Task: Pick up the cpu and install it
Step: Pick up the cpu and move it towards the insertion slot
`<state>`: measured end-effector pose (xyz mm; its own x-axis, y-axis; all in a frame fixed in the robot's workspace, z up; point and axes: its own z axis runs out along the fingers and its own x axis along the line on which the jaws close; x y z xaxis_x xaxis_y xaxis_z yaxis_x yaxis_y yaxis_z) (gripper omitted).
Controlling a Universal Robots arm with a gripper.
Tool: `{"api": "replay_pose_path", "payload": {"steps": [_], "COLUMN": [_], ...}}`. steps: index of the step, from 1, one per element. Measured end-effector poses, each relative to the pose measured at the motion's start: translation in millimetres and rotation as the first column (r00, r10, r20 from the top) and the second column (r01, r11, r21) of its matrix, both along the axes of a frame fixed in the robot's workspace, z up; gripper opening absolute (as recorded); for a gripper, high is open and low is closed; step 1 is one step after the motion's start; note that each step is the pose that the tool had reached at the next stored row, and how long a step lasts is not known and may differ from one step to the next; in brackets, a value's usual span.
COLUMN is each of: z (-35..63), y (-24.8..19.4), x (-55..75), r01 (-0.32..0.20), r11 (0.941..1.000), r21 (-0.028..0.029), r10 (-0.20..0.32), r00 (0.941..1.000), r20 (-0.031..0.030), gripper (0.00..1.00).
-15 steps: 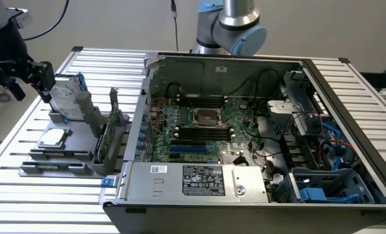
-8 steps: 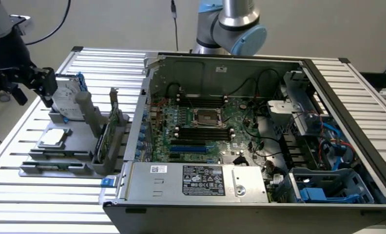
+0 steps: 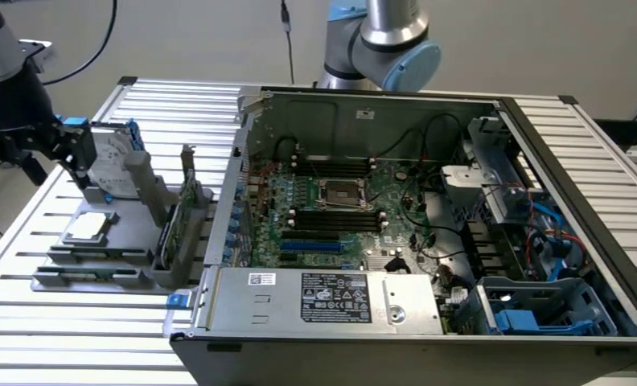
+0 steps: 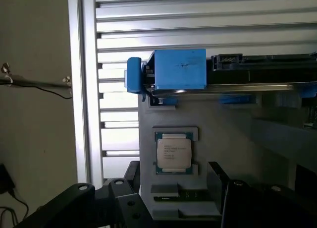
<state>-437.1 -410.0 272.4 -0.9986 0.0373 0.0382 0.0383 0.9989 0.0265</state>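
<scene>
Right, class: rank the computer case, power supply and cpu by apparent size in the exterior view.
Largest: computer case.
Then: power supply.
Smallest: cpu.
The gaps are clear, with no close calls.

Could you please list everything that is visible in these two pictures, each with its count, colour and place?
cpu: one, silver-grey, flat in a recess of the fixture.
fixture: one, grey, on the table, exterior view's left.
hard drive: one, silver in blue frame, upright on the fixture.
computer case: one, dark, open, middle of the table.
motherboard: one, green, inside the case.
socket: one, black frame, middle of the motherboard.
power supply: one, silver, case's near side.
table: one, slatted silver metal, under everything.
arm: two, grey, one with blue cap behind the case, one at the exterior view's left.
gripper: one, black, open, near the fixture, holding nothing.
</scene>
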Motion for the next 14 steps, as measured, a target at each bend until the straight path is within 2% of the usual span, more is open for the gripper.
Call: {"api": "replay_pose_path", "payload": {"steps": [7, 14], "z": [-12.9, -25.5], "y": [-6.6, -8.7], "x": [0.0, 1.0], "r01": [-0.012, -0.023], "r11": [0.9999, 0.9997], "r21": [0.0001, 0.0], "r10": [0.012, 0.023], "r00": [0.9999, 0.9997], "r20": [0.0002, 0.0], "gripper": [0.65, 0.65]}}
